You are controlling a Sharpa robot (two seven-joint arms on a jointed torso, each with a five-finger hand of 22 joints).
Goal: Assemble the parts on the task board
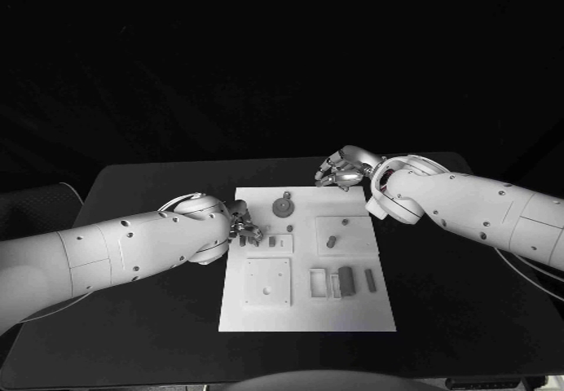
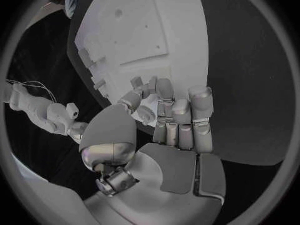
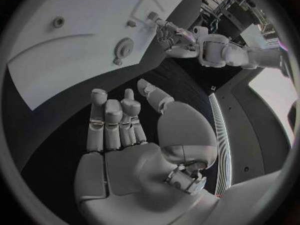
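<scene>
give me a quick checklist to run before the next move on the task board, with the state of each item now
1. Left robot hand over the task board: ok, it sits at the board's left edge beside small upright parts.
2. Left robot hand holding a part: most likely yes, its fingers are closed and seem stopped by something between them.
3. Right robot hand free: ok, its fingers are apart with nothing in them.
4. Right robot hand clear of the board: ok, it hangs over the black table past the board's far edge.
5. Round gear-like part seated on the board: ok, it lies flat near the far edge.
6. Long dark parts reachable: ok, nothing covers them.
</scene>
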